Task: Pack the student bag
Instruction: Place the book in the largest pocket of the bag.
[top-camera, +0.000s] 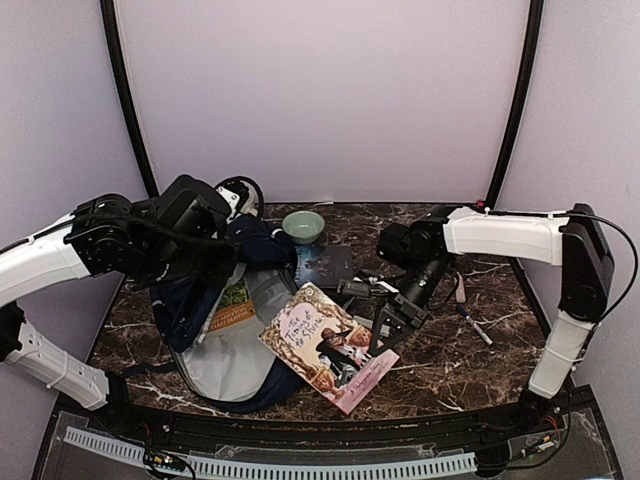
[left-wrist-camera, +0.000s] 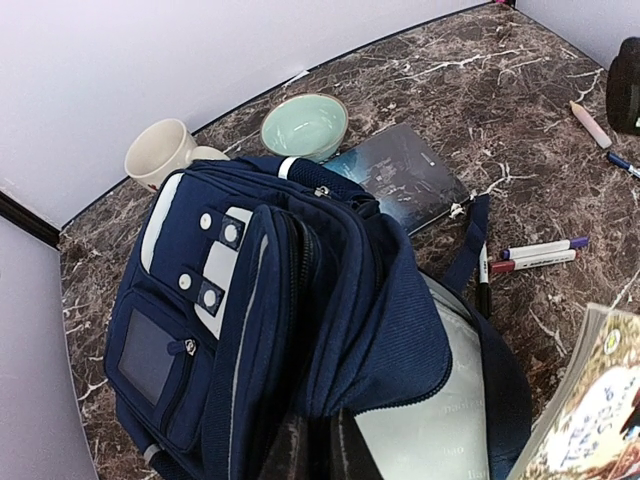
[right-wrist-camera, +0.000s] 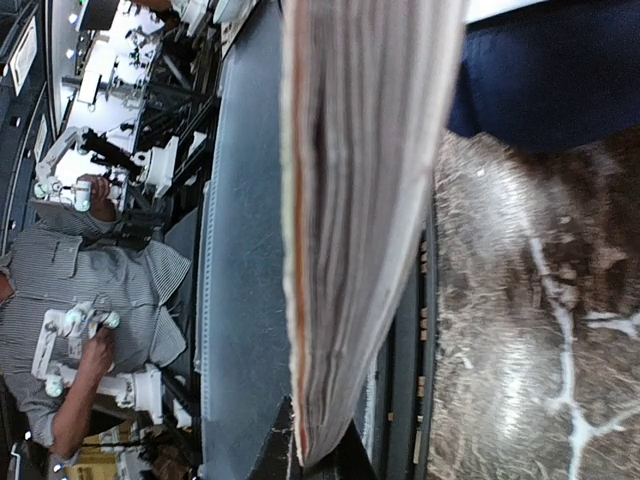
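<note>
The student bag (top-camera: 186, 300) lies open at the left of the marble table, its grey lining showing and a green-and-orange book (top-camera: 232, 305) inside. In the left wrist view my left gripper (left-wrist-camera: 325, 448) is shut on the navy fabric rim of the bag (left-wrist-camera: 250, 300) at its opening, holding it up. My right gripper (top-camera: 385, 325) is shut on the right edge of an illustrated book (top-camera: 325, 345), which is tilted with its left corner over the bag's mouth. In the right wrist view the book's page edges (right-wrist-camera: 370, 200) run up from between the fingers of my right gripper (right-wrist-camera: 322, 462).
A pale green bowl (top-camera: 303, 226) and a white mug (left-wrist-camera: 160, 150) stand behind the bag. A dark book (top-camera: 325, 265) lies flat beside the bowl. Markers (left-wrist-camera: 540, 255) and pens (top-camera: 475, 325) lie on the table to the right.
</note>
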